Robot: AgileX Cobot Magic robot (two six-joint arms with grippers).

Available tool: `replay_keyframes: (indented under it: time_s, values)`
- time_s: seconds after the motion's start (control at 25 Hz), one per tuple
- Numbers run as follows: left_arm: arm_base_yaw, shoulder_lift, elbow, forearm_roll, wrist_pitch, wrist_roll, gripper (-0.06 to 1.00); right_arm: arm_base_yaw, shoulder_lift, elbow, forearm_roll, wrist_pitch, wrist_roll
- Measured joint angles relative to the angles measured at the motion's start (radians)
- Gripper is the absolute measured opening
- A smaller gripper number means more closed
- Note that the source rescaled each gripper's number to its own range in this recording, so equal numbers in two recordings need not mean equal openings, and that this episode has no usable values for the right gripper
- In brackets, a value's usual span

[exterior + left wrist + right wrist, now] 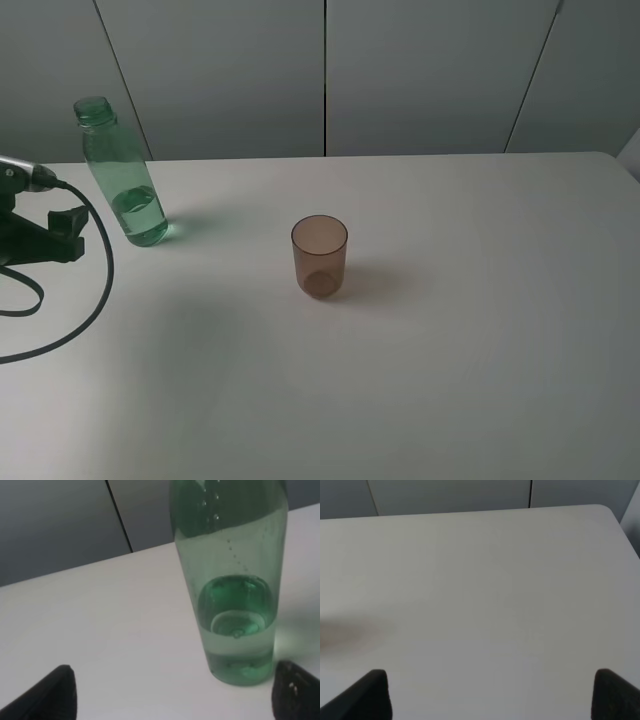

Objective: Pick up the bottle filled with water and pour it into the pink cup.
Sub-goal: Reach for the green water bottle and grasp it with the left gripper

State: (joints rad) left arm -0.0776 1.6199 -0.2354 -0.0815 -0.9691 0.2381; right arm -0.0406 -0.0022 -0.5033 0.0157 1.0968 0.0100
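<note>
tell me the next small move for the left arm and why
Probably nudge the left end effector forward, centring on the bottle: its fingers are open, the bottle stands upright just ahead, nearer one finger, not yet between them.

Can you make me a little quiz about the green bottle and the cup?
1. True or false: the bottle lies on its side.
2. Which is taller? A) the bottle B) the pink cup
3. Is the left end effector open or shut?
Key: 1 false; 2 A; 3 open.
</note>
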Motion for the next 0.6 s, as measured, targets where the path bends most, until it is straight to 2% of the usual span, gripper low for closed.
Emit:
replay_keyframes:
  time_s: [0.36,0.6]
  values:
    - [0.000,0.112,0.000,0.001,-0.129,0.000,1.00,0.000,0.000,0.000,0.000,0.000,0.000]
    - [0.000,0.180,-0.011,0.041,-0.209,0.000,1.00,0.000,0.000,0.000,0.000,0.000,0.000]
